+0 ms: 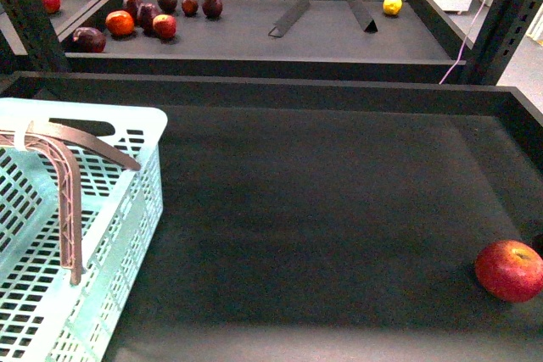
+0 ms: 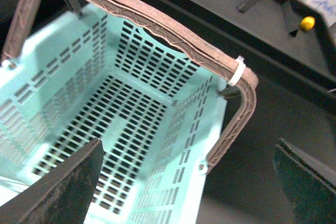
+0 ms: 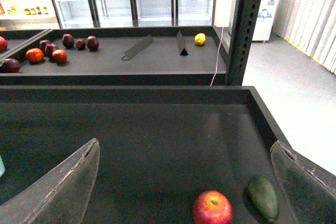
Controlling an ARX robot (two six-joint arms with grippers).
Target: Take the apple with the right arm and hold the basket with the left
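Round red apple with a yellowish stem patch (image 1: 509,270) sits on the dark bench (image 1: 322,235), a dark green avocado (image 3: 263,196) just beside it. It looks firm, smooth and light, so it is best gripped across its widest middle. The right hand (image 3: 184,144) faces the apple, spread wide and empty. Well apart from the apple stands a pale mint slotted plastic basket (image 1: 127,209), with the left hand (image 2: 188,144) spread wide above it.

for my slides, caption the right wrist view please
Open right gripper over the dark shelf, apple and a dark green fruit side by side near its wall

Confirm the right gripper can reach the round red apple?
Probably yes: the right gripper is open, only bare dark tray before the round red apple; the dark green oval fruit lies beside it, apart.
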